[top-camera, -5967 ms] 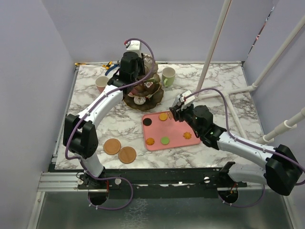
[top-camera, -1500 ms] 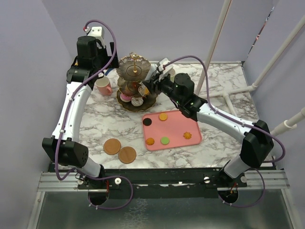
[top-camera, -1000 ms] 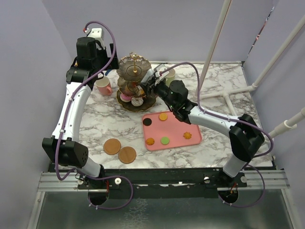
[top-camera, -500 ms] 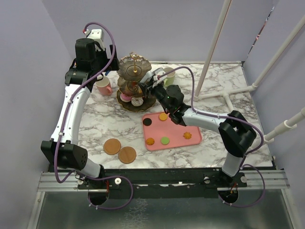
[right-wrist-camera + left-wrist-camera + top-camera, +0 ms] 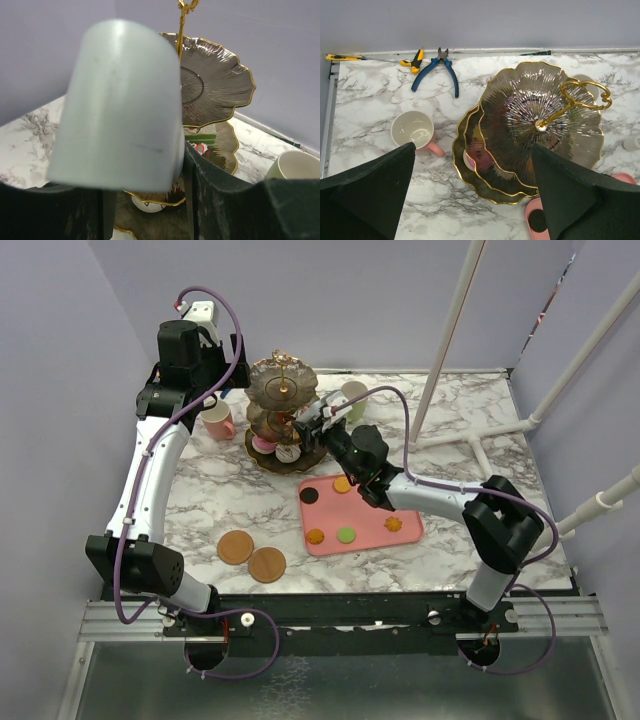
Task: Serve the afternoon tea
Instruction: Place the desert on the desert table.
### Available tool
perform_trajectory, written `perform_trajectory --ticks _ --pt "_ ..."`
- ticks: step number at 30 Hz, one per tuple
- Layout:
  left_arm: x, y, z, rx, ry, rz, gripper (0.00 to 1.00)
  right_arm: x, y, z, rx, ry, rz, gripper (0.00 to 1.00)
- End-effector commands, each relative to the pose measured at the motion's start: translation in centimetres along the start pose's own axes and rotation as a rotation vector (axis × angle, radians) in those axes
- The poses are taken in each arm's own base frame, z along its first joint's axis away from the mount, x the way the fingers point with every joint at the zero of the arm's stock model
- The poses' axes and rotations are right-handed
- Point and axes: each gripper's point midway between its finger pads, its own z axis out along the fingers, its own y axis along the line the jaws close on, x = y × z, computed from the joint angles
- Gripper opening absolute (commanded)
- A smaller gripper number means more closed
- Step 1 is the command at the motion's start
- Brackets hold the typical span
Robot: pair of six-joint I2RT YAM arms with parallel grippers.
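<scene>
Marble table (image 5: 230,490) fills the top view. Three-tier stand (image 5: 272,378) sits upper centre, with pastries (image 5: 287,451) on its bottom tier. Pink tray (image 5: 370,505) lies below and right of it, carrying five cookies (image 5: 346,534). Pink mug (image 5: 217,420) is just left of the stand, green mug (image 5: 354,398) to its right. Two coasters (image 5: 236,547) lie side by side at lower left. Left gripper (image 5: 471,147) hangs to the left of the stand, jaws spread wide, empty. Right gripper (image 5: 303,423) is at the stand's right rim, clamped on a pale cylindrical object (image 5: 122,105), blurred.
</scene>
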Motion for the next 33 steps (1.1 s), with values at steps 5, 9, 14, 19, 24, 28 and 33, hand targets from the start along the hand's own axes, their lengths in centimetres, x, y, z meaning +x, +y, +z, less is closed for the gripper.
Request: perform_trajectory --ticks 5,9,14,19,24,28,33 --pt "-1.1 -0.8 -1.6 0.042 -0.042 -0.005 0.99 -5.3 0.8 -1.3 -0.034 -0.130 0.010 0.50" --pt "-1.6 -0.9 -1.8 0.042 -0.054 -0.009 0.99 -5.7 0.9 -1.2 -0.045 -0.129 0.006 0.51" --pt "-1.9 -0.8 -2.1 0.038 -0.066 -0.004 0.99 -5.7 1.1 -1.2 -0.054 -0.121 0.000 0.50" --pt "-2.0 -1.0 -2.3 0.049 -0.069 0.001 0.99 -7.1 0.8 -2.2 -0.051 -0.136 0.000 0.48" --pt "-2.0 -1.2 -2.2 0.063 -0.067 0.003 0.99 -8.0 0.5 -4.7 -0.056 -0.115 0.009 0.47" --pt "-1.5 -1.7 -2.2 0.090 -0.051 0.008 0.99 -6.6 0.2 -7.5 -0.058 -0.050 0.021 0.47" --pt "-0.4 -2.5 -1.9 0.144 -0.021 0.002 0.99 -3.8 -0.9 -11.3 -0.013 0.032 0.028 0.47"
